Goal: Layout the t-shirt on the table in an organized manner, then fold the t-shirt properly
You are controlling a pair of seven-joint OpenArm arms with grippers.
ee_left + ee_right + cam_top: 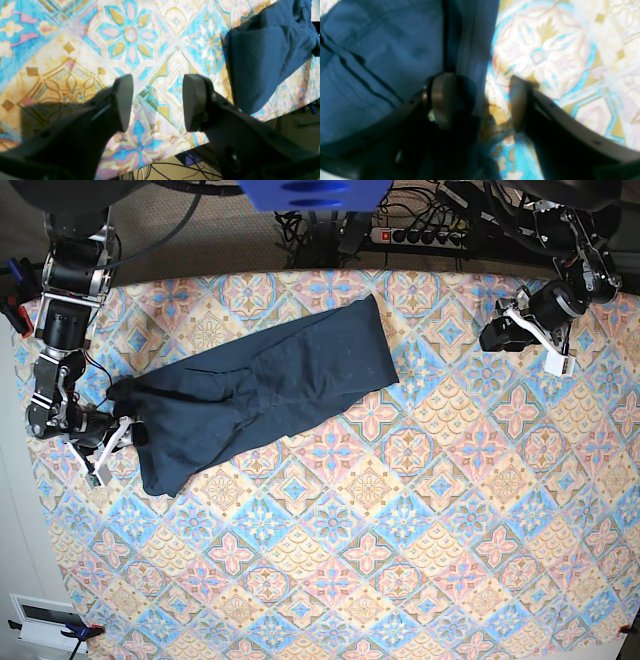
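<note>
Across the patterned worktop (400, 530), you are looking at the navy t-shirt (260, 390) lying as a long, rumpled band, running on a slant from the far middle of the worktop down toward the base view's left edge. It is folded lengthwise, with creases showing along its body.

At the base view's left, you are holding your right pincer (118, 432) low at the shirt's end there. Its wrist view is showing the fingers (442, 100) standing apart: one is lying over the blue cloth (370, 62), the other over bare pattern (557, 50), and a hem edge is running between them. That picture is blurred, so you cannot tell whether either finger is pressing on the cloth.

At the base view's far right, you are keeping your left pincer (498, 335) well apart from the shirt, above bare worktop. Its wrist view is showing the fingers (123, 100) spread and gripping nothing, with a dark fold of the shirt (270, 50) lying near the worktop's edge (162, 155) and cables (162, 172) below it.
</note>
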